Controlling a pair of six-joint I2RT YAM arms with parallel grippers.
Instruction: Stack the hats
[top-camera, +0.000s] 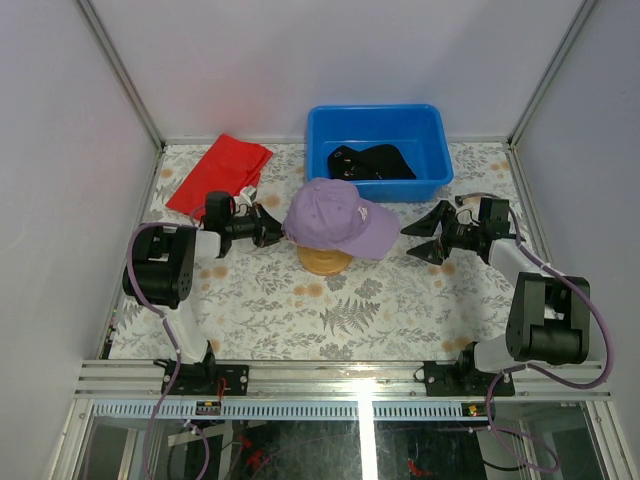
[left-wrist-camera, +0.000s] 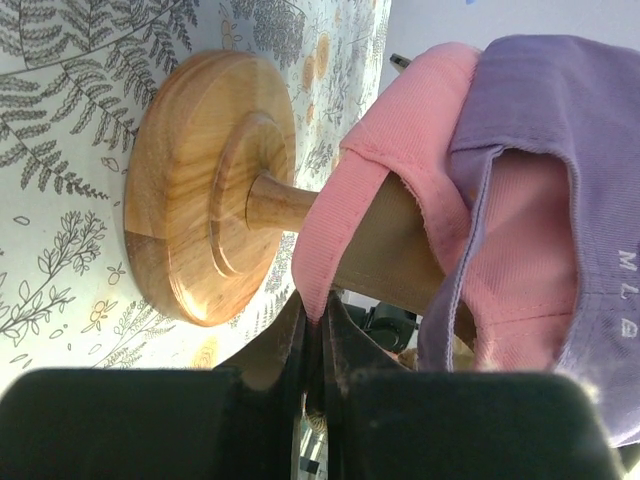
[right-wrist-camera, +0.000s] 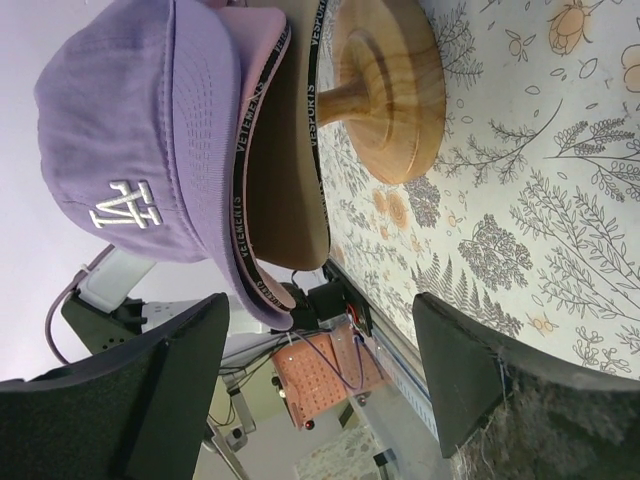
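The purple hat (top-camera: 335, 218) with a white logo tops a stack on the wooden stand (top-camera: 324, 261) at mid-table. Under it lie the pink hat (left-wrist-camera: 400, 130) and a tan hat (left-wrist-camera: 385, 250). My left gripper (left-wrist-camera: 315, 318) is shut on the pink hat's rear edge, at the stack's left side. My right gripper (top-camera: 420, 241) hangs open just right of the purple brim (right-wrist-camera: 262, 300), whose tip reaches between its spread fingers without touching them. A black hat (top-camera: 372, 162) lies in the blue bin (top-camera: 375, 110).
A folded red cloth (top-camera: 220, 175) lies at the back left, close behind my left arm. The blue bin stands at the back, just behind the stand. The table's metal frame rails run along both sides and the near edge.
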